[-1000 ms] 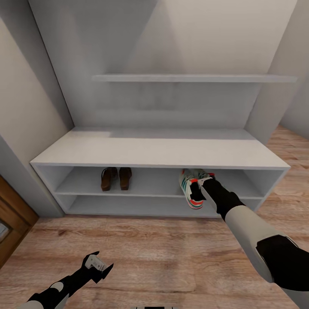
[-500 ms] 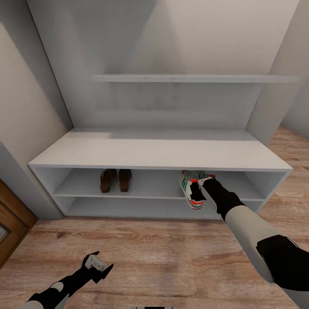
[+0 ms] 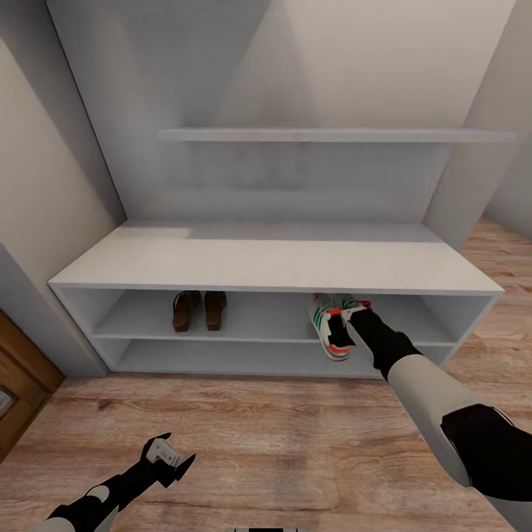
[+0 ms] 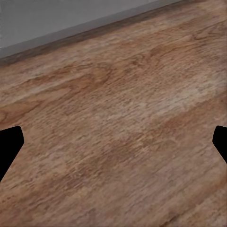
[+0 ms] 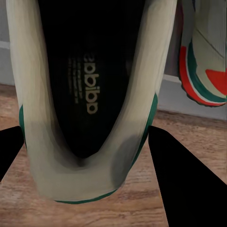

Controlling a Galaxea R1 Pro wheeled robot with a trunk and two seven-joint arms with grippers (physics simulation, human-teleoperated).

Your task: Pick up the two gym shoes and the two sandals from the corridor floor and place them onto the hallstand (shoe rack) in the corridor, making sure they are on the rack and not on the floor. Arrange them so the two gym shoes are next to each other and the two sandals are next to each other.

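Sandals (image 3: 200, 309): brown pair, side by side, flat on the hallstand's (image 3: 273, 266) upper shelf tier, left part.
Gym shoe in my right tool (image 3: 347, 316): cream with green trim (image 5: 85, 94), heel hanging past the same tier's front edge.
Second gym shoe (image 5: 205, 56): just beside it, on that tier.
Corridor floor (image 3: 281, 436): wood-grain planks.

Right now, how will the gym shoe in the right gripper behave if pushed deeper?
The held gym shoe looks soft-walled, so probably squashes in the right gripper. Flat sole: likely slides, won't roll. Heel overhangs the hallstand shelf, so it might tip out.
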